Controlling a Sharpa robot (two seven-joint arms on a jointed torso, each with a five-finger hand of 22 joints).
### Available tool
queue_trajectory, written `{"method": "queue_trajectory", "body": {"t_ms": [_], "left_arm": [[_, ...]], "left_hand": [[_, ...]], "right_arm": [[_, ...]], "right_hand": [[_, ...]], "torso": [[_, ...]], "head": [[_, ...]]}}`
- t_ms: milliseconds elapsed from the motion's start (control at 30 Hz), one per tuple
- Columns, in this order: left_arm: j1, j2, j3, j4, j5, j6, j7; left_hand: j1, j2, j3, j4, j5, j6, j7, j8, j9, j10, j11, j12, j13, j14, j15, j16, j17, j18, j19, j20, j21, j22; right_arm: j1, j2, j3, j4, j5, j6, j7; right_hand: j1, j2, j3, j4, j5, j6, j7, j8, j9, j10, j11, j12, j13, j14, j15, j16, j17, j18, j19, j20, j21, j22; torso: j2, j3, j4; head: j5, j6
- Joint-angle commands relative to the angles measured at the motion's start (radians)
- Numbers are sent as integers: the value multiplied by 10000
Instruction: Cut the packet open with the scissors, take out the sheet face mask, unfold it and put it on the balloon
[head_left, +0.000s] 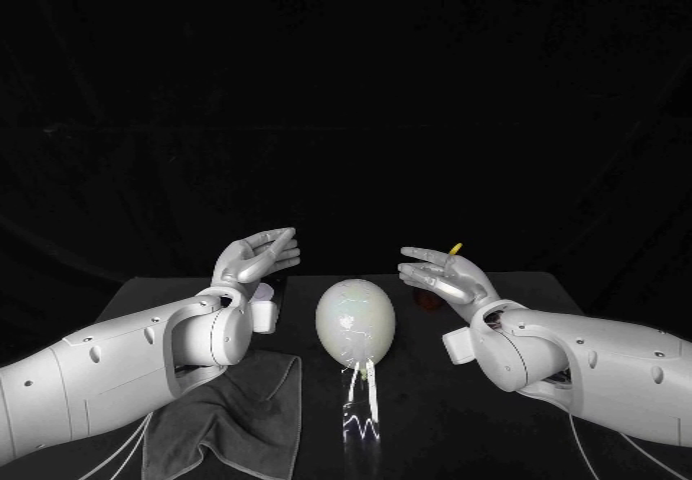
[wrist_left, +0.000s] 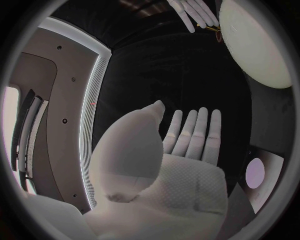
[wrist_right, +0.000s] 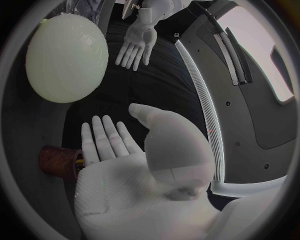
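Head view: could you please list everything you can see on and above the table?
balloon: one, pale white, table centre.
clear strips: several, see-through, trailing from the balloon's near end.
cloth: one, dark grey, table's near left.
brown cylinder: one, brown, right of the balloon.
yellow tip: one, yellow, above that cylinder; identity unclear.
table: one, black.
left robot hand: one, silver, fingers apart, empty.
right robot hand: one, silver, fingers apart, empty.

The balloon (head_left: 355, 320) stands between left hand (head_left: 257, 257) and right hand (head_left: 441, 273)
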Motion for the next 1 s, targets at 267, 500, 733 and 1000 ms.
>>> {"method": "queue_trajectory", "body": {"t_ms": [267, 500, 733, 1000], "left_arm": [[14, -362, 6, 410, 66, 959, 112], [9, -808, 3, 839, -2, 1571, 229], [7, -1091, -15, 1153, -32, 1913, 194], [7, -1147, -35, 1330, -83, 2034, 173]], "left_hand": [[273, -157, 519, -97, 42, 1426, 580, 337, 112, 1742, -511, 323, -9, 1805, -613, 841, 412, 808, 1291, -64, 815, 293], [159, -465, 592, -40, 36, 1819, 336, 362, 107, 2461, -772, 382, -12, 2658, -920, 1279, 676, 748, 1146, -38, 796, 272], [168, -689, 798, -83, 31, 1993, 265, 151, 12, 2917, -877, 29, -57, 3225, -1113, 1707, 1066, 837, 2360, -553, 1741, 691], [153, -759, 861, -136, 38, 2075, 235, 31, -32, 3078, -933, -224, -56, 3556, -1218, 2027, 1359, 830, 2926, -894, 2220, 899]], "right_arm": [[238, -905, 13, 647, -1625, -152, -399], [1013, -1569, 39, 392, -3497, 861, -1449], [2003, -1860, 46, -520, -5264, 1499, -2069], [2522, -1694, 43, -1737, -8315, 1789, -2512]], "right_hand": [[739, -595, 687, -1072, -257, 3411, 1024, 1063, 658, 3524, -567, 279, 82, 4106, -831, 1283, 573, 540, 4031, -281, 2097, 848], [1113, -844, 350, -1583, -727, 3798, 817, 1045, 608, 4112, -837, 169, 74, 5593, -1313, 1872, 927, 516, 4994, -805, 3300, 1500], [1342, -751, -429, -2035, 21, 4752, 405, 1028, 512, 5373, -1401, -39, 93, 7806, -2068, 3142, 2114, 453, 5299, -1716, 7064, 4009], [814, -908, -30, -2028, -389, 4902, 233, 741, 448, 5442, -1396, -231, 116, 9411, -2162, 8558, 6914, 195, 7115, -1800, 9837, 6922]], "torso": [[11, -8, 22], [32, 0, 2], [57, 28, -14], [81, 36, -27]], "head": [[-173, -11], [-371, 4], [-551, -3], [-696, 54]]}}
